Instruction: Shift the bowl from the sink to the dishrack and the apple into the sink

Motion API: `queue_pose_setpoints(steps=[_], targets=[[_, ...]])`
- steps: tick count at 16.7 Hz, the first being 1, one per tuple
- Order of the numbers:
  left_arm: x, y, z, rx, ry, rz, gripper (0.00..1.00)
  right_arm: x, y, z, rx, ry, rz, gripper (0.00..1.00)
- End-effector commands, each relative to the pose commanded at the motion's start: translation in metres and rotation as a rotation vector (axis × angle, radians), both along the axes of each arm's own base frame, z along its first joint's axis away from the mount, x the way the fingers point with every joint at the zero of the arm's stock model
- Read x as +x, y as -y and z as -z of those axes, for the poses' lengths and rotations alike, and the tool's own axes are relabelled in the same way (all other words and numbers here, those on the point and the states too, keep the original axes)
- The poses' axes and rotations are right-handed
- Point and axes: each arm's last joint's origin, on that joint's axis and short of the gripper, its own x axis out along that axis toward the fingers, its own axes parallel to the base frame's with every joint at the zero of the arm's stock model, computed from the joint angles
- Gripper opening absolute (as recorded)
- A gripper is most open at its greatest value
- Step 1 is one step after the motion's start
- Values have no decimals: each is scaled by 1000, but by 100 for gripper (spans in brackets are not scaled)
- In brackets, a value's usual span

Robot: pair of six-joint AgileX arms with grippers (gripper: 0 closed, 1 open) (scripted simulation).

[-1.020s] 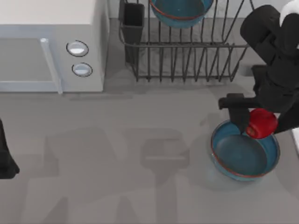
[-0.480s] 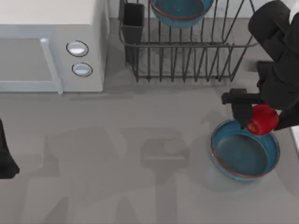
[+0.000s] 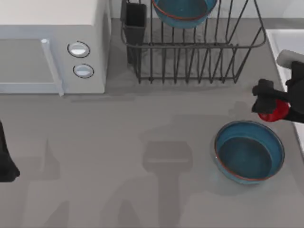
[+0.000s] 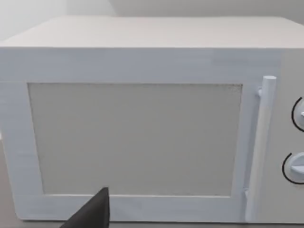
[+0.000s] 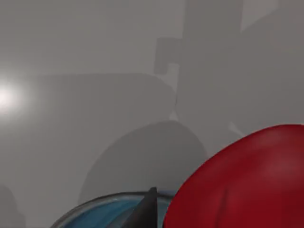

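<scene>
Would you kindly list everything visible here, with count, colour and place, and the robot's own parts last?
Bowl: two, teal-blue with reddish-brown rims; one on the table at the right, one in the dishrack.
Apple: one, red, in the right gripper, between the table bowl and the sink.
Sink: one, white, right edge of the table.
Dishrack: one, dark-grey wire, at the back.
Utensil cup: one, dark, at the dishrack's left corner.
Microwave: one, white with two knobs, back left.
Table: one, grey.
Right gripper: black, shut on the apple, near the sink.
Left gripper: black, parked at the left edge.
</scene>
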Motion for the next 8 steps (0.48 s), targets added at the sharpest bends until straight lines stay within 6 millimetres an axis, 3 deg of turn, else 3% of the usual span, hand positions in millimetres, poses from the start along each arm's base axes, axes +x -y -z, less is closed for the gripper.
queue_pose_setpoints(steps=[4, 8], targets=[[0, 0, 0, 0, 0, 0, 100, 1, 61, 16, 79, 358, 62, 0], [0, 0, 0, 0, 0, 0, 100, -16, 122, 8, 8, 739, 122, 0]])
